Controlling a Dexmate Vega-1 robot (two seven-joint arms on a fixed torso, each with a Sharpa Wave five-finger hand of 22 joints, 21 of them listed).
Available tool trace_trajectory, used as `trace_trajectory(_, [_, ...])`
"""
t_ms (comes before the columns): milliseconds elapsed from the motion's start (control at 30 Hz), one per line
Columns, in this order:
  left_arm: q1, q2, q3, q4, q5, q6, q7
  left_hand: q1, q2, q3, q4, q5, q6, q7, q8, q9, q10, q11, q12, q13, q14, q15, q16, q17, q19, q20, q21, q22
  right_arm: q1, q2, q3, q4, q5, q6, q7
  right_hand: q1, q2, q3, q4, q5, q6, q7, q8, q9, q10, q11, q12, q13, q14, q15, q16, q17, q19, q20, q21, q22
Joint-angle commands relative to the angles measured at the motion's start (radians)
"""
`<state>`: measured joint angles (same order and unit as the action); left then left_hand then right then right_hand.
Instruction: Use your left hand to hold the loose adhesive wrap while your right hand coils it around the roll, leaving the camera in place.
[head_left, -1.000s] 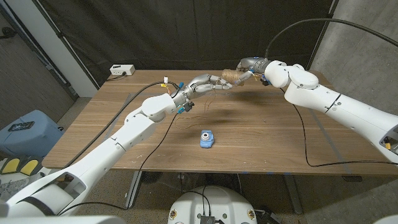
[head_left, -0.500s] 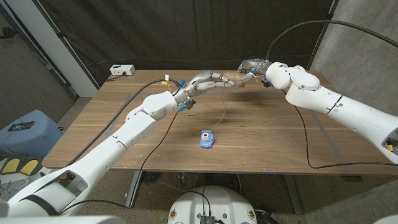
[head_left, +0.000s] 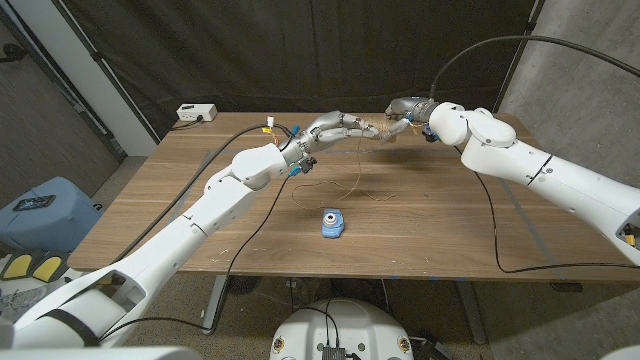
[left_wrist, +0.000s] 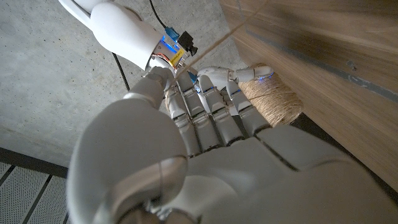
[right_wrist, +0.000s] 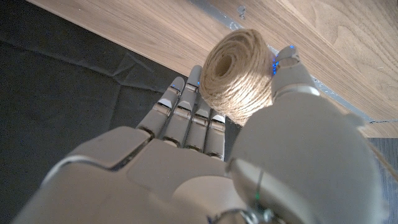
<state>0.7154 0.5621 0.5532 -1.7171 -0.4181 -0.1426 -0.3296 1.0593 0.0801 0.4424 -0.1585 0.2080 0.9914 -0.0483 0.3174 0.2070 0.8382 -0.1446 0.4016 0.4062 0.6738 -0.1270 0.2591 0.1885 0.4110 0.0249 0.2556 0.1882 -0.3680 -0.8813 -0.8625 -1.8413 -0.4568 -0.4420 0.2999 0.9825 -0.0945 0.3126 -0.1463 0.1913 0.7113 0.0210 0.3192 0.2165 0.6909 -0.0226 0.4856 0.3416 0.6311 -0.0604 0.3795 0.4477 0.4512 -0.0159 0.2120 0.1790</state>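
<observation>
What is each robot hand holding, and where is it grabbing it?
The right robot hand grips the twine roll around its side. The left robot hand has fingers near the roll; whether it pinches the loose strand cannot be told.

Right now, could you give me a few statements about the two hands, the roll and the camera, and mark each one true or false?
1. The right hand holds the twine-like roll. True.
2. The blue camera sits on the table nearer the robot than both hands. True.
3. The left hand grips the camera. False: it is raised by the roll, far from the camera.
4. The roll lies on the table. False: it is held above it.
5. A loose strand hangs toward the table. True.
</observation>
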Motion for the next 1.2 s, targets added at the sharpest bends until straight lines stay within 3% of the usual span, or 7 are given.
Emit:
trace_trajectory(33, [-0.002, -0.006, -0.001, -0.009, 0.004, 0.007, 0.013, 0.001, 0.009, -0.005, 0.000, 0.010, 0.013, 0.000, 0.004, 0.002, 0.014, 0.001, 0.002, 0.003, 0.009, 0.001, 0.004, 0.004, 0.011, -0.002, 0.009, 0.005, -0.011, -0.010, 0.001, 0.001, 0.005, 0.008, 0.000, 0.056, 0.122, -0.004, -0.002, 0.005, 0.142, -0.131, 0.003, 0.005, 0.140, -0.132, 0.009, 0.001, 0.009, -0.152, 0.002, 0.004, 0.009, -0.002, 0.004, 0.003])
trace_trajectory(467, [0.000, 0.000, -0.013, -0.028, 0.005, 0.006, 0.018, 0.002, 0.009, -0.006, -0.001, 0.011, 0.017, -0.004, 0.005, 0.002, 0.019, 0.000, 0.001, 0.008, 0.016, -0.003, 0.003, 0.004, 0.013, -0.002, 0.010, 0.005, -0.021, -0.016, 0.000, -0.001, 0.008, 0.015, 0.004, 0.059, 0.121, 0.002, -0.005, 0.007, 0.143, -0.132, 0.003, 0.005, 0.140, -0.134, 0.007, 0.002, 0.014, -0.151, -0.010, -0.007, 0.010, -0.001, 0.004, 0.003])
trace_trajectory(1200, [-0.041, -0.019, -0.017, 0.014, -0.003, -0.026, -0.019, 0.002, 0.011, -0.009, -0.002, 0.011, 0.015, 0.000, 0.003, 0.002, 0.018, 0.003, -0.003, 0.014, 0.014, -0.005, -0.001, 0.005, 0.013, -0.001, 0.010, 0.005, -0.052, -0.032, 0.007, -0.036, 0.014, 0.009, 0.000, 0.059, 0.122, 0.002, -0.005, 0.007, 0.144, -0.132, 0.002, 0.004, 0.142, -0.133, 0.005, 0.002, 0.017, -0.151, -0.014, -0.006, 0.012, -0.002, 0.004, 0.003])
